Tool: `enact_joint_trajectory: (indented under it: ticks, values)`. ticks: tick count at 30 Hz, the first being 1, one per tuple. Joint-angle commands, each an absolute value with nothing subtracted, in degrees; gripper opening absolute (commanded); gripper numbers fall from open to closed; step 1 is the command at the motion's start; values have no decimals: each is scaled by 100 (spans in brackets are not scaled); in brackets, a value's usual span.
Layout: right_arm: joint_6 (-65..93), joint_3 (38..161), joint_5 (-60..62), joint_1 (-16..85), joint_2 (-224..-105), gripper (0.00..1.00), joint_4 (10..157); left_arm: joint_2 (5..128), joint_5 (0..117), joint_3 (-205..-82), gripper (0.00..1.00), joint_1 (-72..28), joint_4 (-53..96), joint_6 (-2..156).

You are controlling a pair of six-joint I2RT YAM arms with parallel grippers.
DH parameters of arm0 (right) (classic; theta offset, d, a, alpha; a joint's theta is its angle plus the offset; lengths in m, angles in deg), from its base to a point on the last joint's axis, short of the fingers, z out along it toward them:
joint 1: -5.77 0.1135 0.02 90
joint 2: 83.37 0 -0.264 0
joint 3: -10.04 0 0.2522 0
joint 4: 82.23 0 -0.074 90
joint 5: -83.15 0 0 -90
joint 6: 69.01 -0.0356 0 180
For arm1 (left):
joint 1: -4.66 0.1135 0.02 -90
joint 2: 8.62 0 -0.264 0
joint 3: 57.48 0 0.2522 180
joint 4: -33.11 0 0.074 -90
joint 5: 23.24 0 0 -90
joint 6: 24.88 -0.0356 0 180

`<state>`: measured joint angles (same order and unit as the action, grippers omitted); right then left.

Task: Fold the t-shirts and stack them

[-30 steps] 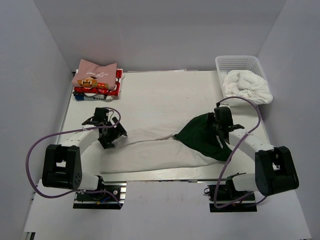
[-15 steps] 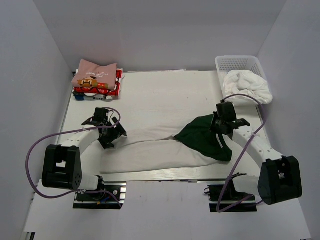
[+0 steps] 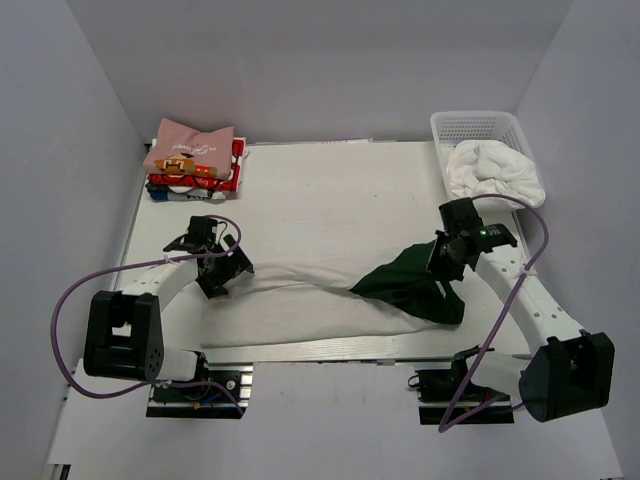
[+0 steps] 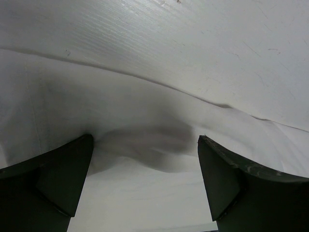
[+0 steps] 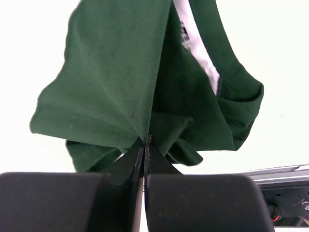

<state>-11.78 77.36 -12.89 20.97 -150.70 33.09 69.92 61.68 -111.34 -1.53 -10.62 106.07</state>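
At right | right fingers (image 5: 157,167) now pinching green sleeve (image 5: 111,72) (lifted higher)

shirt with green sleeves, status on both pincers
Left pincer open over the shirt. Right pincer shut on its green sleeve. Folded stack far left, basket far right, both apart from it.

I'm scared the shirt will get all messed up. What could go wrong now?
The right gripper pinches only a thin edge of the green sleeve, so the cloth might slip out. The left gripper is open over the off-white shirt body, not gripping it, so pulling the sleeve could drag and bunch the whole shirt.
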Motion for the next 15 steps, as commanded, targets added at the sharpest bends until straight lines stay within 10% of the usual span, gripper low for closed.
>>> enact_joint_trajectory:
  ticks: [1,8,15]
  values:
    - [-1145,8276,-1282,2062,-15060,0,3109,6908,6404,-11000,100,-149,-1290,10511]
    - [-1144,8006,-1791,2010,-15553,0,3504,6908,6518,-11000,100,-149,-1422,10511]
    - [-1232,7487,-2319,1957,-16079,79,4015,6908,6518,-11106,100,-149,-1484,10511]
